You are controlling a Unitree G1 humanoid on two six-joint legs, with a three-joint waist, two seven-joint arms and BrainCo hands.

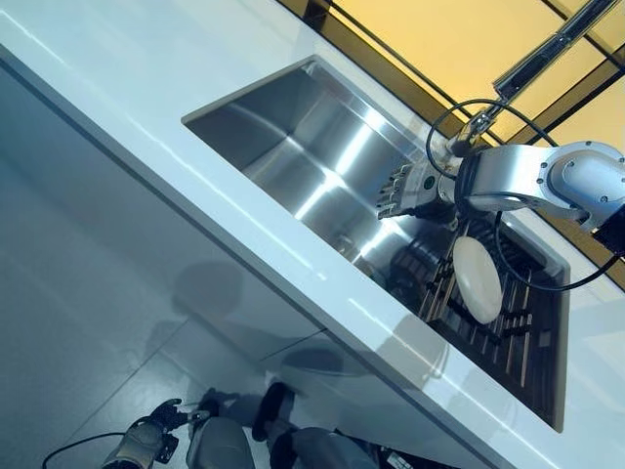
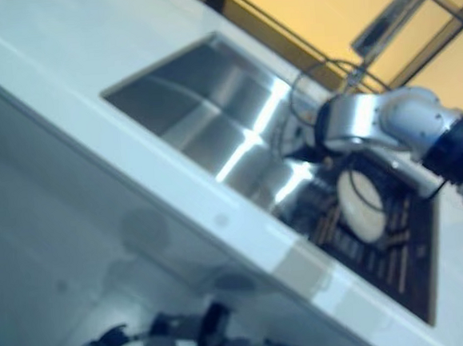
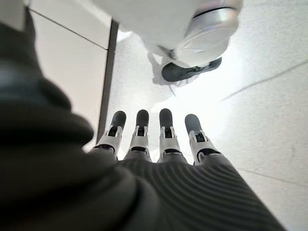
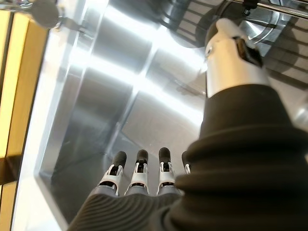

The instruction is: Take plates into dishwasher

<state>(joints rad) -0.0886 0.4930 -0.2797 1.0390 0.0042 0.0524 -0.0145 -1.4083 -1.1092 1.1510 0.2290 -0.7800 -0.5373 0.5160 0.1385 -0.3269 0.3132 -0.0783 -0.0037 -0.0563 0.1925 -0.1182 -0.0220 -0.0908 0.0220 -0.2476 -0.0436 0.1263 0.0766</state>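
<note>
1. Your right hand hangs over the steel sink, fingers held straight and side by side, nothing in their grasp.
2. You'll find the plate, a white oval one, just below and beside that hand's wrist, standing on edge in the dark rack that fills the near end of the basin; hand and plate are apart.
3. Past the right hand's fingertips you see only the bare sink wall and floor.
4. The faucet rises above and behind the right forearm.
5. Your left hand hangs low beside the counter, fingers straight and loosely spread, pointing at the pale floor, holding nothing.
</note>
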